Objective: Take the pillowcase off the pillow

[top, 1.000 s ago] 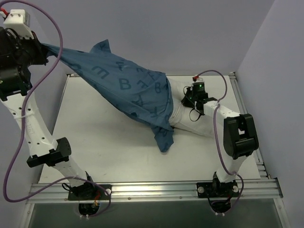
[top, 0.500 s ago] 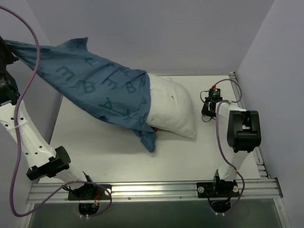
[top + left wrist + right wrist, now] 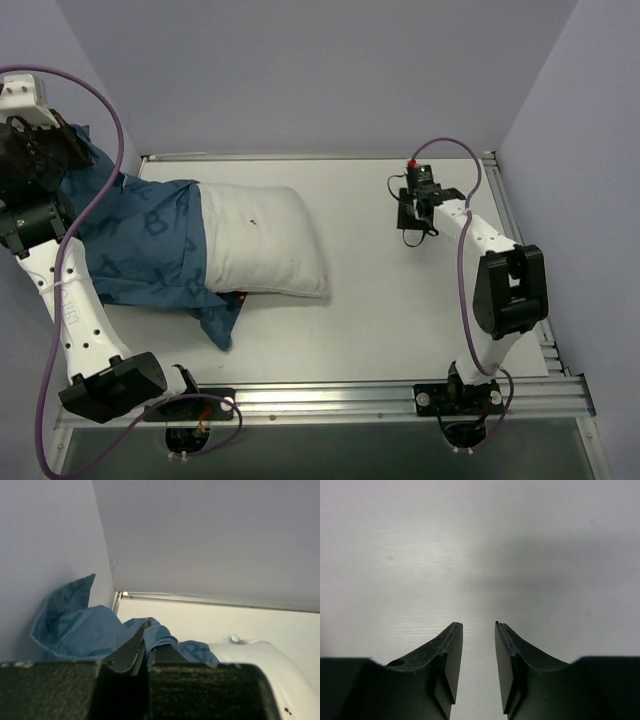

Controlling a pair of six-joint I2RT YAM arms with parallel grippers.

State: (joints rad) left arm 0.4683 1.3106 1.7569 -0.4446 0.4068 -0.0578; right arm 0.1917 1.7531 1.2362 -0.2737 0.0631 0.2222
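The white pillow (image 3: 265, 240) lies on the table left of centre, its right half bare. The blue lettered pillowcase (image 3: 140, 250) covers its left end and bunches toward the left wall. My left gripper (image 3: 72, 150) hangs at the far left, shut on a fold of the pillowcase (image 3: 85, 630); in the left wrist view the fabric is pinched at the left gripper (image 3: 147, 630), and a corner of the pillow (image 3: 260, 660) shows at lower right. My right gripper (image 3: 412, 228) stands apart from the pillow at the back right. That right gripper (image 3: 478, 625) is open over bare table, holding nothing.
Lilac walls close the table on the left, back and right. A metal rail (image 3: 320, 400) runs along the near edge by the arm bases, and another rail (image 3: 520, 250) lines the right side. A purple cable (image 3: 455, 160) loops above the right wrist.
The left arm swung down and left, drawing the pillowcase and pillow leftward onto the table; more pillow is bare. The right gripper let go of the pillow, pulled away and parted its jaws.
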